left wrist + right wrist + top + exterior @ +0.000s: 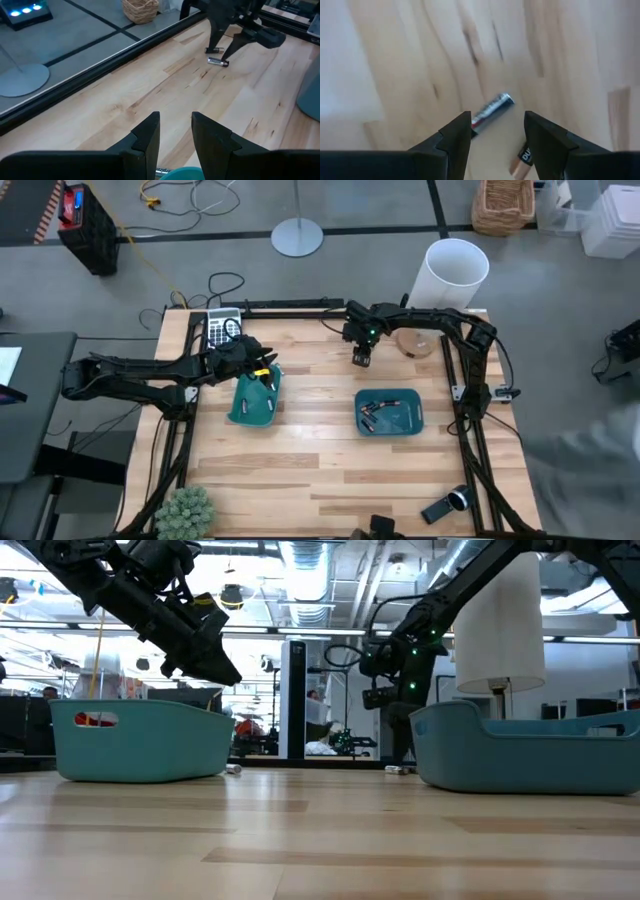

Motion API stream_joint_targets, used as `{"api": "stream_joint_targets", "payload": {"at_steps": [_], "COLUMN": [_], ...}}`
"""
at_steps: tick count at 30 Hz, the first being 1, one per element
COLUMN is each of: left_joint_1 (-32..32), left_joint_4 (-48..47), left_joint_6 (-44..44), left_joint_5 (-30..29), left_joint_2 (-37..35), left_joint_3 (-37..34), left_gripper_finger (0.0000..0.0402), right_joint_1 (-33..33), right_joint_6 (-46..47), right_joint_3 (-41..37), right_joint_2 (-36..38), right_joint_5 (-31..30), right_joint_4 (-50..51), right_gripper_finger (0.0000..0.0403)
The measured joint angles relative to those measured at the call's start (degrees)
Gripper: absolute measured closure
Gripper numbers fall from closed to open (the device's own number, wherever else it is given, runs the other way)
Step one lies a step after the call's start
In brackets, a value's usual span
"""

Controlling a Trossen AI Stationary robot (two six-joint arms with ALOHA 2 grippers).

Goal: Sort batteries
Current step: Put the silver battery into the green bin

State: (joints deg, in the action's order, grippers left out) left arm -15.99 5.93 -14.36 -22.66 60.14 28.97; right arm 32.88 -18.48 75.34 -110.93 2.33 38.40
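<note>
Over the table's far edge, your right gripper (pixel 497 130) is hovering with fingers half open above two loose batteries (pixel 491 111), lining up a pick. Your left gripper (pixel 175 131), narrowly parted and empty, is hanging over the left tray (pixel 252 402).

The light wooden slatted table (pixel 320 470) carries two teal plastic trays (pixel 254 400) (pixel 389 412), loose cylindrical batteries (pixel 218 61), a grey calculator (pixel 222 330), a black-and-silver handheld device (pixel 446 505) and a small green plant (pixel 185 512).
</note>
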Motion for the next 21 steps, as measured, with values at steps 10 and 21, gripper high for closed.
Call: {"api": "stream_joint_targets", "payload": {"at_steps": [10,21], "left_joint_1": [0.0,0.0], "left_joint_4": [0.0,0.0], "left_joint_6": [0.2,0.2], "left_joint_5": [0.0,0.0], "left_joint_2": [0.0,0.0], "left_joint_3": [0.0,0.0], "left_gripper_finger": [0.0295,0.0295], "right_joint_1": [-0.7,-1.7], "right_joint_6": [1.1,1.6], "right_joint_3": [-2.3,-2.3], "right_joint_2": [0.0,0.1], "right_joint_5": [0.7,0.8], "right_joint_4": [-2.5,-2.2], "right_gripper_finger": [0.02,0.02]}}
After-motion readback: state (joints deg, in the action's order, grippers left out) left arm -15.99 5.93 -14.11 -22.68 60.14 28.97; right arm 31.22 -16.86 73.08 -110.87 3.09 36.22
